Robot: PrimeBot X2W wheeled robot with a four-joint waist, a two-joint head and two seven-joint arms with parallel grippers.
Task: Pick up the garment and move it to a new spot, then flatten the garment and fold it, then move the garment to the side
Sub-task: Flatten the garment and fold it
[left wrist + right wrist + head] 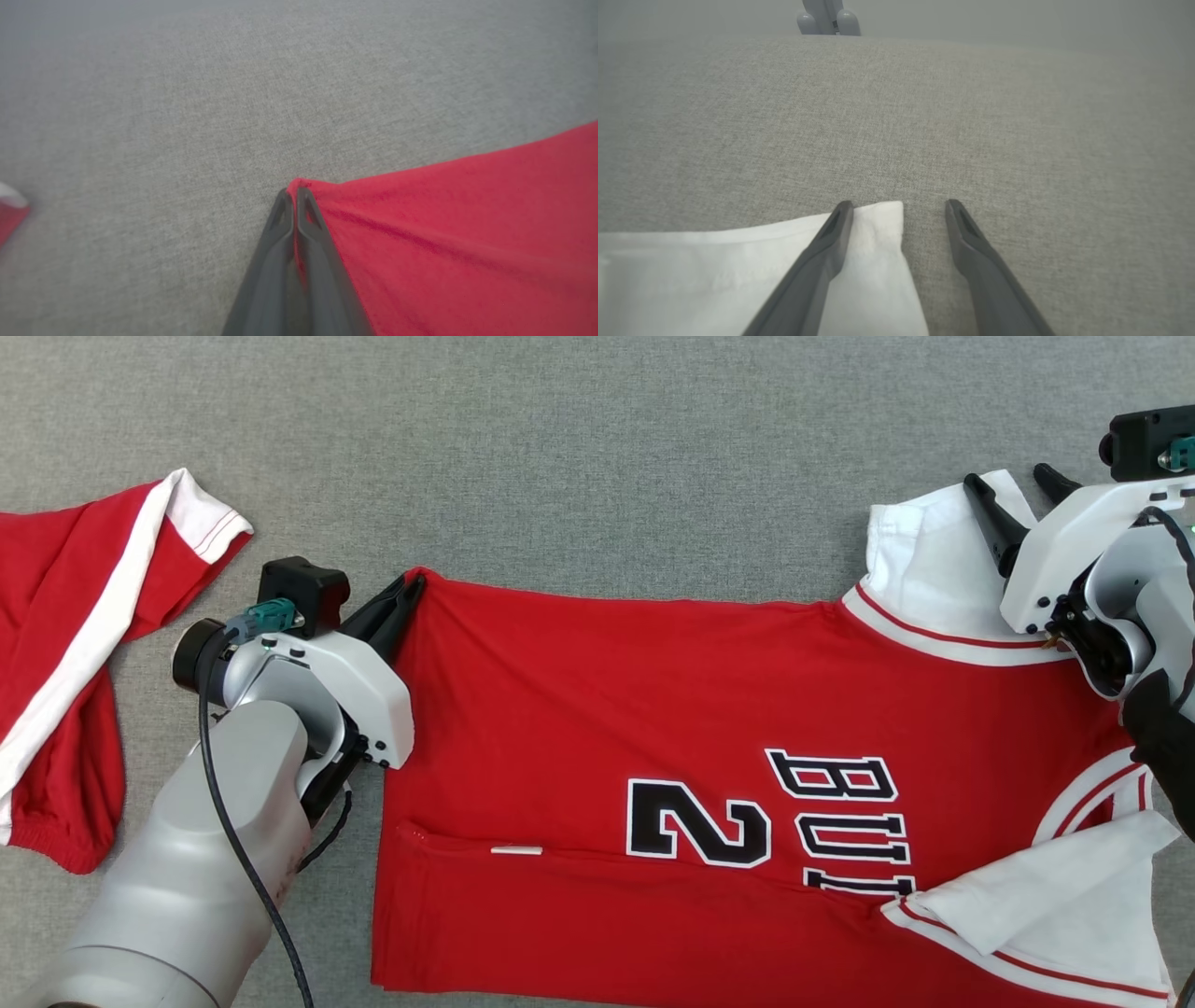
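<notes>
Across the middle of the worktop [597, 429] lies the red shirt [653, 709], mostly flat, with its hem toward the left edge and its collar end toward the right edge. The left claw [411, 586] is pressed together on the far hem corner, pinching only the very tip of the cloth. The right claw [1006, 476] is spread and holds nothing. One finger is over the corner of the white sleeve [924, 551] and the other is over bare worktop.

So thin a pinch could slip under a firm pull, or hold just one layer and part the two. Closing where it stands, the right claw may catch only the sleeve's edge or miss it, and a one-sided pull would skew and wrinkle the shirt. A second red garment [65, 644] near the left edge could snag on the left arm if it swings that way.
</notes>
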